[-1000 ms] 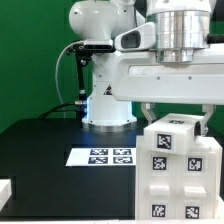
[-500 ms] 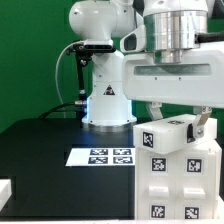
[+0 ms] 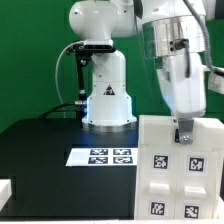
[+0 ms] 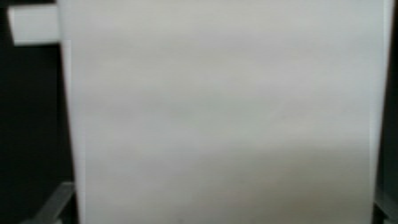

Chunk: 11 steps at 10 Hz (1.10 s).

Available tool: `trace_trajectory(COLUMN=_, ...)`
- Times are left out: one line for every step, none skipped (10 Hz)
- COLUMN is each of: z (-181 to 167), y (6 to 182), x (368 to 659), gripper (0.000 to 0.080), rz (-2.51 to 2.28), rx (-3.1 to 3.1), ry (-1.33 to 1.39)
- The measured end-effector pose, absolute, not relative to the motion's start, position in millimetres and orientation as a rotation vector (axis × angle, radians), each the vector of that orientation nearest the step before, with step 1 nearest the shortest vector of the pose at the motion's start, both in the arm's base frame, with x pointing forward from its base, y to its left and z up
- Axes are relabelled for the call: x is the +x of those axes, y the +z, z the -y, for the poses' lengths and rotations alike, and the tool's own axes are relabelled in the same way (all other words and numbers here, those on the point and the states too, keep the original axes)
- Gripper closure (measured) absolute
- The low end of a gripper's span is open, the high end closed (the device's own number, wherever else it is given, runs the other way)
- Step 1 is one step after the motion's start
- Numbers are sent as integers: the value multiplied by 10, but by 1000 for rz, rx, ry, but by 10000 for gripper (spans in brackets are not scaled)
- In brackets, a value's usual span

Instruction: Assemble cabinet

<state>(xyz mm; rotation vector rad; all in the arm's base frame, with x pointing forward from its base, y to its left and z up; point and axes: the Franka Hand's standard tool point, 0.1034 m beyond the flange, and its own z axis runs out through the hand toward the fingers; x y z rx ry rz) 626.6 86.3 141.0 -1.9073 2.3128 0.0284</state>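
The white plastic boxy cabinet (image 3: 180, 168), marked with black-and-white square tags, was seen standing on the black surface (image 3: 40, 150) at four o'clock in the exterior view. The claw (image 3: 184, 130) was pressed against its top edge; it was partly open. A plain white panel (image 4: 222, 110) filled the wrist view.

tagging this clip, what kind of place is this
Probably a robotics lab test bench: a robot arm stands on a black table before a green backdrop, with a marker board and a white tagged cabinet.
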Motion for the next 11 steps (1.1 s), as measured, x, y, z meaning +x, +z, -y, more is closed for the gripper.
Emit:
trace_trajectory(z=-845, y=1404, x=6271, gripper=250, rz=-2363, rx=-1838, ry=24)
trace_trajectory(z=-836, y=1400, x=6270, gripper=250, rz=-2399, rx=-1790, ry=22)
trace_trajectory(z=-835, y=1397, x=6268, gripper=175, rz=-2397, rx=-1794, ry=22)
trace_trajectory(z=-841, y=1396, x=6267, gripper=175, rz=-2392, rx=-1801, ry=22)
trace_trajectory(z=-848, y=1409, x=6267, gripper=61, rz=-2377, rx=-1818, ry=22)
trace_trajectory(z=-855, y=1467, x=6278, gripper=12, rz=-2355, rx=-1834, ry=21)
trace_trajectory(z=-867, y=1588, x=6306, gripper=12, rz=-2321, rx=-1846, ry=13)
trace_trajectory(z=-880, y=1777, x=6331, gripper=2, rz=-2280, rx=-1850, ry=5)
trace_trajectory(z=-898, y=1872, x=6324, gripper=2, rz=-2271, rx=-1850, ry=17)
trace_trajectory(z=-893, y=1831, x=6321, gripper=3, rz=-2275, rx=-1854, ry=16)
trace_trajectory(z=-894, y=1809, x=6316, gripper=3, rz=-2277, rx=-1856, ry=17)
